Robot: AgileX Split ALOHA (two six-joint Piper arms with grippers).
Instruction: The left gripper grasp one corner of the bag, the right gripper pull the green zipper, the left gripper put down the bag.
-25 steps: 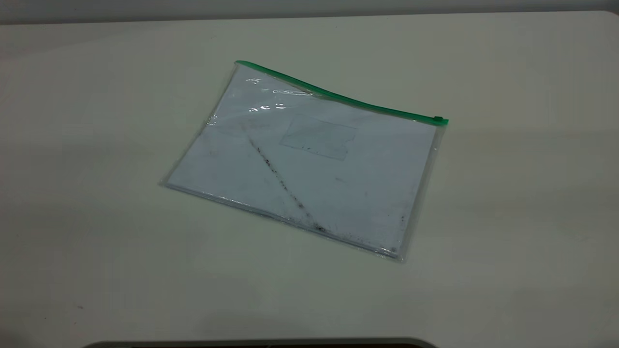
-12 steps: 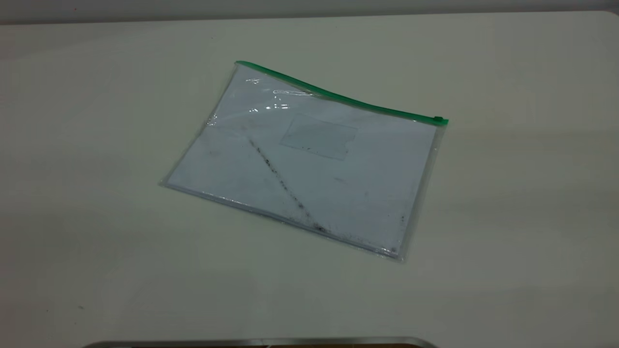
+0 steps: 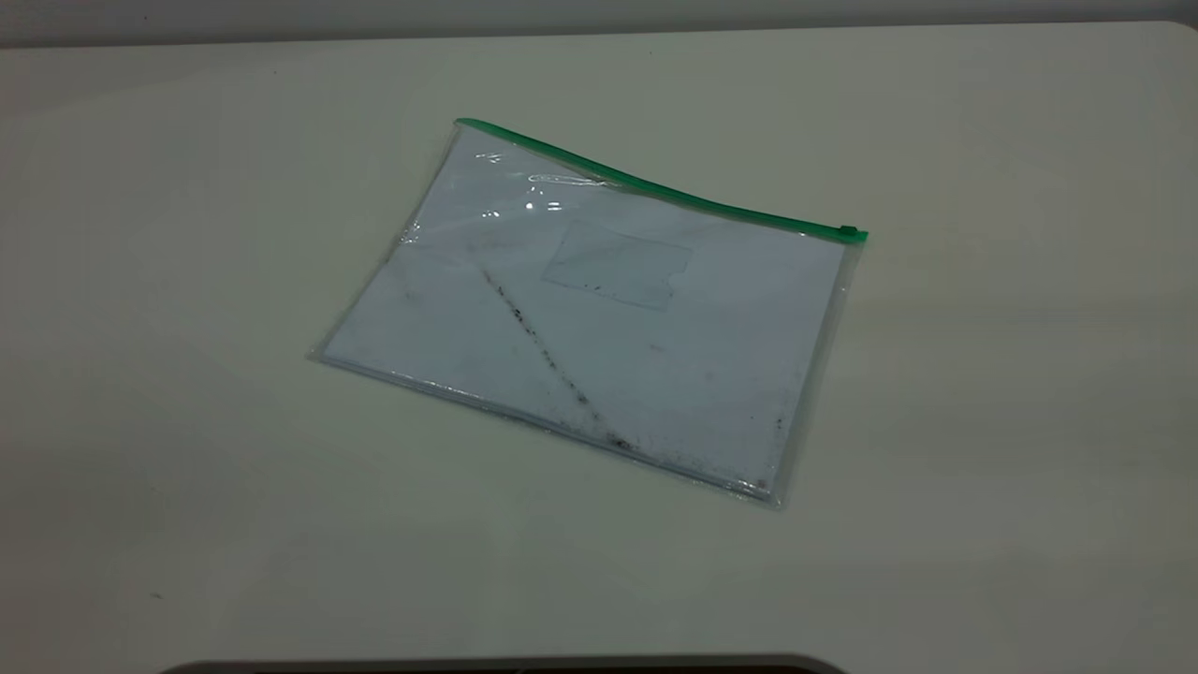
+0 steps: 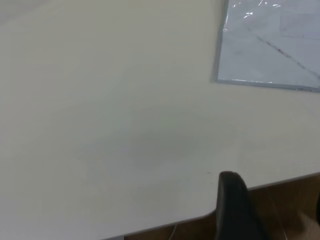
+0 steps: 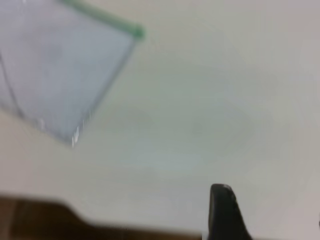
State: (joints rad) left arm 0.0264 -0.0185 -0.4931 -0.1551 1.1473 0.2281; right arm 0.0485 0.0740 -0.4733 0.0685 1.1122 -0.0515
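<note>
While the exterior view is showing only the bag [image 3: 590,318] with its green zipper [image 3: 655,187] lying mid-frame on the table [image 3: 187,468], the wrist views are catching one dark finger [image 4: 235,207] of the left gripper and one [image 5: 225,212] of the right; both grippers are mostly open.

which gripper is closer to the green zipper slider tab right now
Right, as far as the wrist views show. The right gripper hangs at the table edge off the bag corner carrying the slider tab. The left gripper faces the opposite, tabless side, also apart.

One bag [image 3: 599,318] — one green zipper [image 3: 655,187], one slider tab [image 3: 849,231]; one table [image 3: 187,468].
</note>
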